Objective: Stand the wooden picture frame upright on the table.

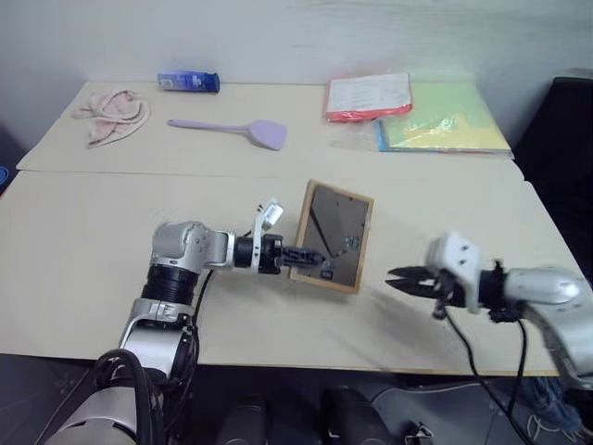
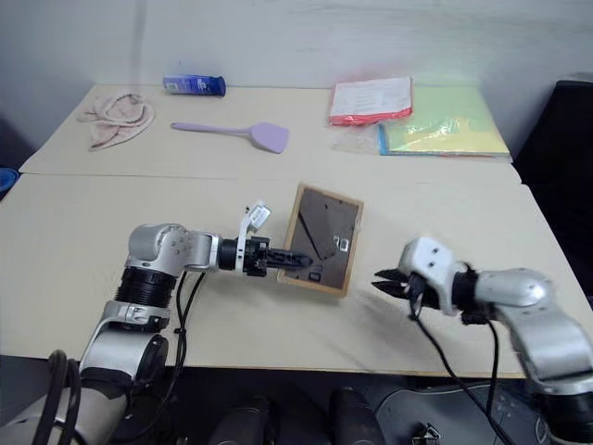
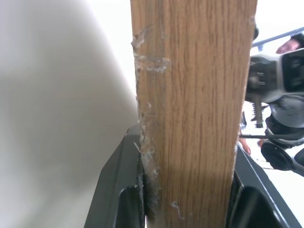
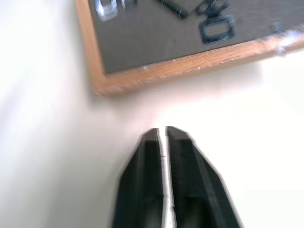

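The small rectangular light-wood picture frame [image 1: 334,235] is tilted up off the pale cream-beige counter [image 1: 83,269], its dark grey back with the fold-out stand facing the robot and its lower edge at or just above the surface near the middle of the front panel. It sits that way because the left gripper [image 1: 310,259] has it by the lower left edge, reaching in from the side, which keeps the back clear so the stand can swing out. In the left wrist view the two black fingers [image 3: 121,190] press on either side of the wooden rim, pinching it firmly. The right gripper [image 1: 400,276] hovers just off the frame's right side, apart from it and touching nothing; its fingers [image 4: 183,190] stand almost together, with only a thin slit between them, and nothing is held there. My guess is that it is placed to steady the frame or nudge the stand. Well behind, on the far panel, lie a lilac plastic spatula [image 1: 232,129], a crumpled pinkish cloth [image 1: 113,113], a blue tube [image 1: 188,82], and flat red [image 1: 368,96] and yellow-green folders [image 1: 445,126], all out of the way.
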You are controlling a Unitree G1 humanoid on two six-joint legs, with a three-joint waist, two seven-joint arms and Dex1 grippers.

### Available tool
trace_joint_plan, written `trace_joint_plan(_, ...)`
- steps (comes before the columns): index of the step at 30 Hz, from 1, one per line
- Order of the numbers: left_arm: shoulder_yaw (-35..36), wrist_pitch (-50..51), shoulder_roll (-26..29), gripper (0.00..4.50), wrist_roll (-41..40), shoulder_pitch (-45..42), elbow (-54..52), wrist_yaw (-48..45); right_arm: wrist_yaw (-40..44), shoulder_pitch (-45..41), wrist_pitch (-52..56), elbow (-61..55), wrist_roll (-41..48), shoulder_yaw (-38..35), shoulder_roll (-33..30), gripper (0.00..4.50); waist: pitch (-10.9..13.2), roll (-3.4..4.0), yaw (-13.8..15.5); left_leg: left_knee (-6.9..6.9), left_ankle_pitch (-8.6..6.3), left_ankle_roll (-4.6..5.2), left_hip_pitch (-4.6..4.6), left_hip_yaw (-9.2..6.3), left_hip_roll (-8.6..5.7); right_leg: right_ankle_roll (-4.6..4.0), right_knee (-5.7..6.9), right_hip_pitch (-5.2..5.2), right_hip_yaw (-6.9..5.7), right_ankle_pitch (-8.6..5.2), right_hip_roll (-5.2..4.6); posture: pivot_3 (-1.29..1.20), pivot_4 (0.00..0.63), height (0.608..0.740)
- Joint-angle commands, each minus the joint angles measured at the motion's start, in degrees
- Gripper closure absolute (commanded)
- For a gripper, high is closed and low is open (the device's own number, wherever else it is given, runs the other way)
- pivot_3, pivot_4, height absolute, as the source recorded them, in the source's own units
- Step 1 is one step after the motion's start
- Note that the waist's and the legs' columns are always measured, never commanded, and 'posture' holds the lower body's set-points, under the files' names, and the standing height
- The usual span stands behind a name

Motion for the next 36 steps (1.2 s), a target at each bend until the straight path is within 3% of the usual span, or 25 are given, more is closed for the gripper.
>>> trace_joint_plan(1, 0.1, -5.11, 2.48, 3.2, -2.36, -0.75, -5.74, -4.84, -4.94, -10.32, 17.84, -3.81, 22.16, -11.67, -1.22, 2.55, 0.12, 0.04, -0.25, 0.0, 0.0, 0.0, -0.06, -0.04, 0.01, 0.0, -0.03, -0.02, -0.04, 0.0, -0.02, 0.0, 0.15, 0.74)
trace_joint_plan(7, -1.87, -8.64, 4.36, 3.2, -4.15, -0.44, -10.58, -10.48, -18.59, -25.11, 30.51, 0.8, 39.79, -11.82, 3.5, 0.79, 0.13, 0.06, -0.13, -0.49, 0.11, -0.11, -0.15, -0.19, 0.02, -0.16, -0.16, -0.27, -0.22, -0.06, -0.1, 0.0, 0.15, 0.74)
trace_joint_plan(9, -1.84, -8.95, 4.16, 3.2, -4.55, -0.92, -11.33, -10.62, -22.3, -28.21, 31.43, 3.37, 41.29, -10.07, 6.12, 0.09, 0.13, 0.07, -0.04, -0.42, 0.27, -0.12, -0.85, -0.19, 0.01, -0.17, -0.04, -0.94, -0.24, -0.07, -0.1, 0.0, 0.15, 0.74)
trace_joint_plan(17, -4.41, -10.23, 5.34, 3.2, -5.58, -0.18, -15.61, -13.39, -26.27, -35.89, 31.89, 9.93, 42.65, -4.66, 9.76, 0.03, 0.13, 0.07, -0.03, 0.52, 0.31, -0.01, -2.64, -0.14, -0.04, -0.1, 0.8, -2.6, -0.23, -0.03, -0.1, 0.0, 0.15, 0.74)
trace_joint_plan(26, -5.84, -11.69, 4.03, 3.2, -5.16, -1.11, -14.72, -12.0, -23.29, -37.04, 30.68, 7.35, 41.0, 3.13, 9.47, 0.03, 0.13, 0.07, -0.06, 0.65, 0.55, 0.09, -2.63, -0.14, -0.12, -0.12, 0.88, -2.65, -0.15, 0.12, -0.11, 0.0, 0.15, 0.74)
trace_joint_plan(36, -5.13, -12.87, 4.58, 3.2, -3.97, -2.08, -9.03, -11.39, -17.99, -33.92, 30.07, 2.11, 45.49, -0.2, 3.09, 0.03, 0.13, 0.07, 0.06, 0.64, 0.56, 0.1, -2.63, -0.14, -0.14, -0.11, 0.88, -2.65, -0.16, 0.13, -0.11, 0.0, 0.15, 0.74)
